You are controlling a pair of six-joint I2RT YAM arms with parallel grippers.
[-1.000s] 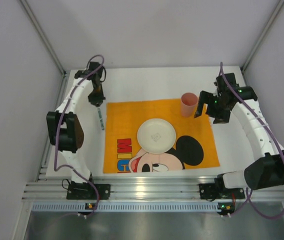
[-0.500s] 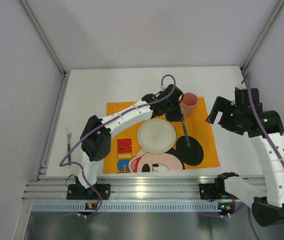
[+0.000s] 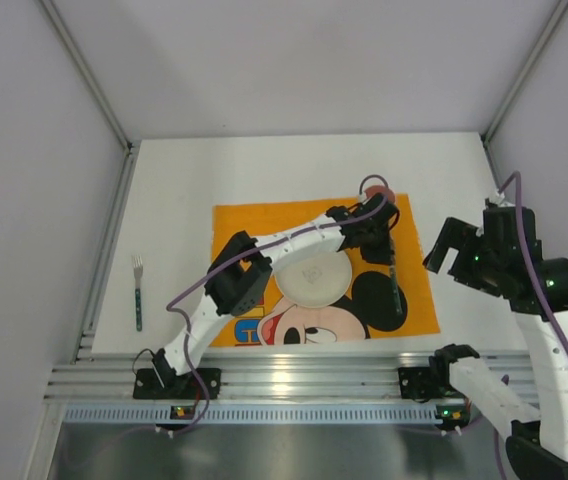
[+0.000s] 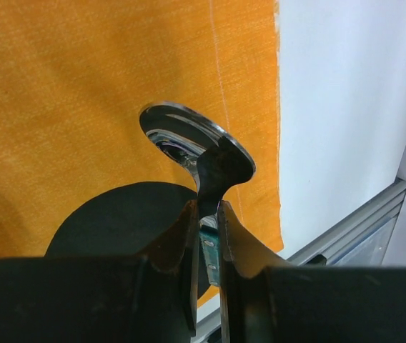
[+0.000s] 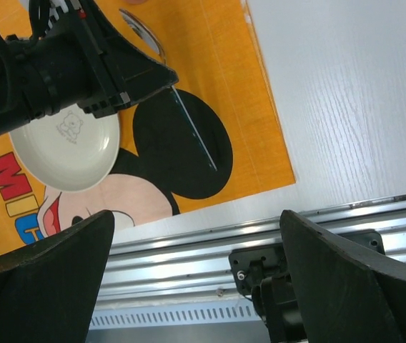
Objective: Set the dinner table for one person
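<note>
Tabletop (image 3: 179, 190): white, edged with aluminium rails; it fills only the middle of our overhead view.
Cloth (image 3: 239, 220): orange Mickey Mouse print, spread over the tabletop's middle.
Plate (image 3: 314, 280): white, at the cloth's centre.
Left end effector (image 4: 206, 214): narrow; we see it pinching a spoon (image 4: 189, 136) by the handle, over the cloth just right of the plate.
Right end effector (image 5: 199, 271): wide, holding nothing, raised at the tabletop's right side.
Fork (image 3: 138, 292): on bare tabletop left of the cloth, well apart from it.
</note>
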